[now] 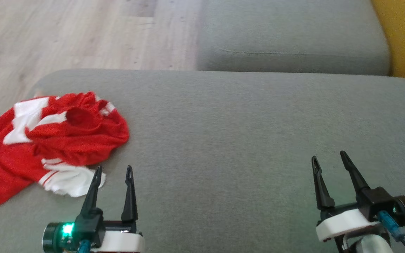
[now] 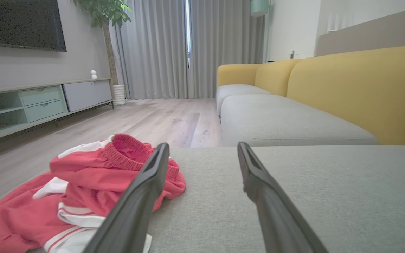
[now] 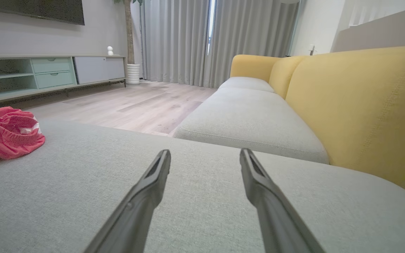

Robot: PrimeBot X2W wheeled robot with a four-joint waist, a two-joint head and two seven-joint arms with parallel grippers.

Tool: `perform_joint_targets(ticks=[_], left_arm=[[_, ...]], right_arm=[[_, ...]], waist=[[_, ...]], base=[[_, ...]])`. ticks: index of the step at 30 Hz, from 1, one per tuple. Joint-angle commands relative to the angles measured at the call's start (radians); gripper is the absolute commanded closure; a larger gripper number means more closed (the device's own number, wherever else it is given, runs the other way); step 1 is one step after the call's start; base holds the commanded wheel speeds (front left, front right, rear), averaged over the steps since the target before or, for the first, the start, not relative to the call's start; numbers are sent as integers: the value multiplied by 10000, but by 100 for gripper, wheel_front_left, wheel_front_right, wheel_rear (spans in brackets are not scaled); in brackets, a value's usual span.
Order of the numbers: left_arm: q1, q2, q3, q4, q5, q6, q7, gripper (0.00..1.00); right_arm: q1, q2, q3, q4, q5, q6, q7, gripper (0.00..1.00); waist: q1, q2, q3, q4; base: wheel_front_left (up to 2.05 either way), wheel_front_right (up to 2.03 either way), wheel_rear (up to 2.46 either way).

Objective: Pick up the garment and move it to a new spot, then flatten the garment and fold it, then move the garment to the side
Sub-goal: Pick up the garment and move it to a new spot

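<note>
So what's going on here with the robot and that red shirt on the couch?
A two-armed robot faces a grey sofa cushion with a crumpled red and white garment lying at its left end. Neither arm has hold of it yet. The left gripper is open right beside the garment's white sleeve, and the right gripper is open over bare cushion well off to the right. The pick-up hasn't started.

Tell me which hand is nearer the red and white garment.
Left. The left hand is open right at the near white edge of the garment. The right hand is open far off to its right, across the grey cushion.
</note>
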Motion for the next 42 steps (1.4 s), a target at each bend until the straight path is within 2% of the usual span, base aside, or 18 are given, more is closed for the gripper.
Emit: perform_joint_targets(ticks=[1,14,21,28,34,38,42], left_arm=[[-450,71,361,-316,105,44,-93,0],[-221,114,708,-285,286,-81,-93,0],[-153,115,866,-288,280,-88,-93,0],[-244,259,1143,-495,448,-49,-93,0],[-1269,680,1421,-971,654,102,-93,0],[-2394,1002,1660,-1077,454,-186,-93,0],[-3965,1349,1743,-413,329,-613,-93,0]], right_arm=[[-255,-101,260,-288,86,77,-136,0],[-103,-100,700,-318,211,77,-136,0],[-91,-100,721,-300,236,77,-136,0],[-192,-100,727,-375,256,77,-136,0],[-210,-100,673,-551,-181,77,-136,0],[-469,-100,565,-692,-687,77,-136,0],[-837,-111,440,-937,-1233,77,-136,0]], waist=[[0,0,-24,424],[0,0,-24,2432],[0,0,16,3270],[0,0,286,3569],[0,0,998,3684],[0,0,1643,3533],[0,0,2397,3382]], base=[[0,0,0],[0,0,0],[0,0,0],[0,0,0],[0,0,0],[0,0,0],[0,0,0]])
